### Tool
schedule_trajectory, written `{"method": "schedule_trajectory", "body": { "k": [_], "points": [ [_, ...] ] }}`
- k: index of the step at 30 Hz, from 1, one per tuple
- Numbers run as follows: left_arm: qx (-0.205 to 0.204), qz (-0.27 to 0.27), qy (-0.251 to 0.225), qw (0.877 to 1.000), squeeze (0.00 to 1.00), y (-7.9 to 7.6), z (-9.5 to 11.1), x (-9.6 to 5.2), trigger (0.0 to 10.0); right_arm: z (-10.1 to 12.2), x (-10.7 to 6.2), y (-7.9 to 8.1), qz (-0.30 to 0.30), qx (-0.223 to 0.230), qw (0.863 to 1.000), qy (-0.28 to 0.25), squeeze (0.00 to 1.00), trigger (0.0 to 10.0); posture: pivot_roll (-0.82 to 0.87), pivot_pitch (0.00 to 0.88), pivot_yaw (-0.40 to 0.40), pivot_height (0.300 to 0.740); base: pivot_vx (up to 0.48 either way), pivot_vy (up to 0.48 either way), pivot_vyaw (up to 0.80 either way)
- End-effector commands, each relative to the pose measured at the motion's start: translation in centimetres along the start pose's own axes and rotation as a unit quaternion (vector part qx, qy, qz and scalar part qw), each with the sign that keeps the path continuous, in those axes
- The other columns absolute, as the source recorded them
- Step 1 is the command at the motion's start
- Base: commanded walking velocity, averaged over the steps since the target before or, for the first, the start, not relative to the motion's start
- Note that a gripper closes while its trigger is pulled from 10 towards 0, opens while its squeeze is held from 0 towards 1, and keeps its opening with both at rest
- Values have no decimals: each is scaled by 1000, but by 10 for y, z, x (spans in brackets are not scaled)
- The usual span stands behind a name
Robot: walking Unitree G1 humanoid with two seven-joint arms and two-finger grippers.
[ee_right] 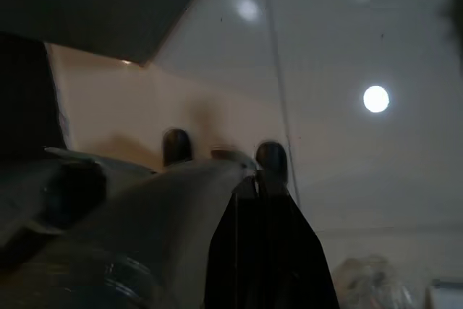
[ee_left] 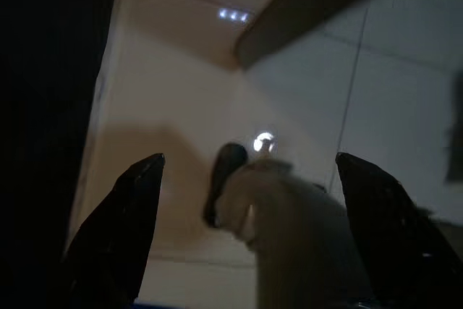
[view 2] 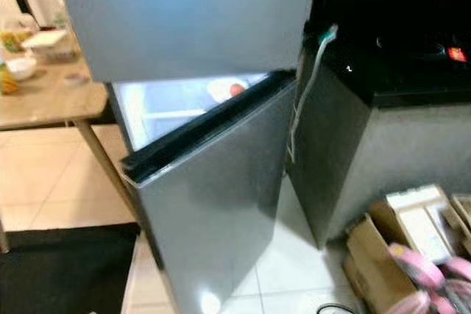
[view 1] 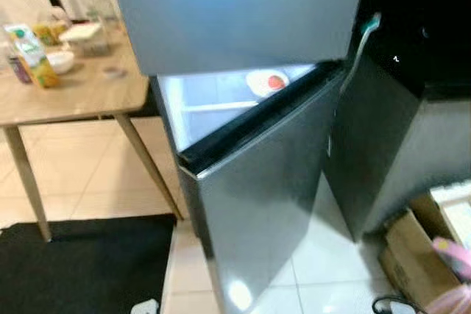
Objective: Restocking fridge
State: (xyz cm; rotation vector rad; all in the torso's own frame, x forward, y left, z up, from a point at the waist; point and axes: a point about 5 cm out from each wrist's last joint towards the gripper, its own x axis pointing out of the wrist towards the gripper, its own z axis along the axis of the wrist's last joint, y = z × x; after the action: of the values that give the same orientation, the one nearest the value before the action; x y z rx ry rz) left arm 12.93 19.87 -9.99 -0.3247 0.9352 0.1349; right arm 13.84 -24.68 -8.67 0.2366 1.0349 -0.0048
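A grey fridge stands in front of me. Its lower door (view 1: 272,204) hangs partly ajar, and the upper door (view 1: 235,12) is closed. Through the gap I see a lit white shelf (view 1: 217,106) and a white dish holding something red (view 1: 268,82). On the wooden table (view 1: 88,90) to the left stand a green and orange juice carton (view 1: 31,55), a white bowl (view 1: 60,61) and a clear container (view 1: 85,37). My left gripper (ee_left: 249,157) hangs open over the floor. My right gripper (ee_right: 255,179) hangs shut with nothing in it.
A black mat (view 1: 81,266) lies on the tiled floor at the lower left. Open cardboard boxes (view 2: 401,237) and pink things (view 2: 427,277) sit at the lower right. A dark counter (view 2: 397,71) stands right of the fridge, with a teal-tipped white strap (view 1: 364,38) hanging at its corner.
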Motion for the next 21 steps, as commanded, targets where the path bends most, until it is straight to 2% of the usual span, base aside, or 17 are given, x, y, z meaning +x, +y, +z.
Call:
{"method": "schedule_trajectory", "body": {
  "k": [1,16,19,21],
  "points": [
    [-3,9,15,1000,0,4,-8,-3,10000,2,0,0,-2,-1,1000,-5,0,10000,-93,0,10,740,0,0,775],
    [2,8,20,1000,0,4,-9,-3,10000,5,1,1,-5,6,1000,-21,0,10000,-96,0,10,740,0,0,765],
    [8,6,27,1000,0,4,-10,-3,10000,7,1,0,-19,6,999,-27,0,10000,-96,0,10,740,0,0,0],
    [19,1,36,999,0,3,-12,-3,10000,8,1,0,-22,4,999,-27,0,10000,-96,0,10,740,0,-437,0]
  ]
}}
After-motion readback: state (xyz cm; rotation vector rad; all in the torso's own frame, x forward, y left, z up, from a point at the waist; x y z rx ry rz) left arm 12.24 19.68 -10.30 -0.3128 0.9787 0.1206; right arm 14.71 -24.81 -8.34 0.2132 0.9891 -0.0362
